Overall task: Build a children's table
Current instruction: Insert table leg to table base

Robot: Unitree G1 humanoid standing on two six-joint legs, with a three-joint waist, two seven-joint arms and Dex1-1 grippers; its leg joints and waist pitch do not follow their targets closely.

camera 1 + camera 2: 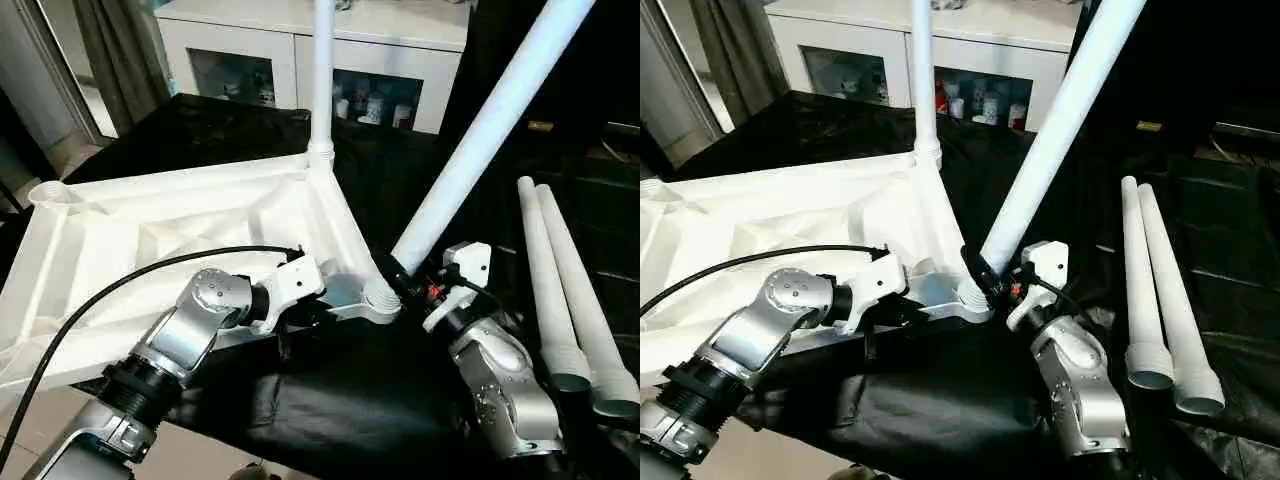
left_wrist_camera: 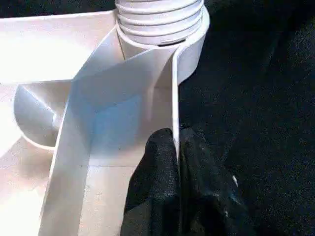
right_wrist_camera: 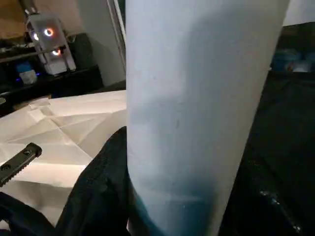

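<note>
The children's table top (image 1: 150, 230) lies upside down on the black cloth, ribs facing up. One white leg (image 1: 322, 80) stands upright in its far corner socket. A second leg (image 1: 480, 130) leans to the right, its threaded end at the near corner socket (image 1: 380, 297). My right gripper (image 1: 403, 272) is shut on this leg just above the threads, and the leg (image 3: 197, 98) looms close in the right wrist view. My left gripper (image 2: 175, 140) is shut on the top's thin rim (image 2: 174, 88), just short of that same socket.
Two loose white legs (image 1: 560, 290) lie side by side on the cloth at the right, open ends toward me. A white cabinet (image 1: 300, 40) with glass-fronted shelves stands behind the work. Black cloth (image 1: 340, 400) covers the surface below the table top's near edge.
</note>
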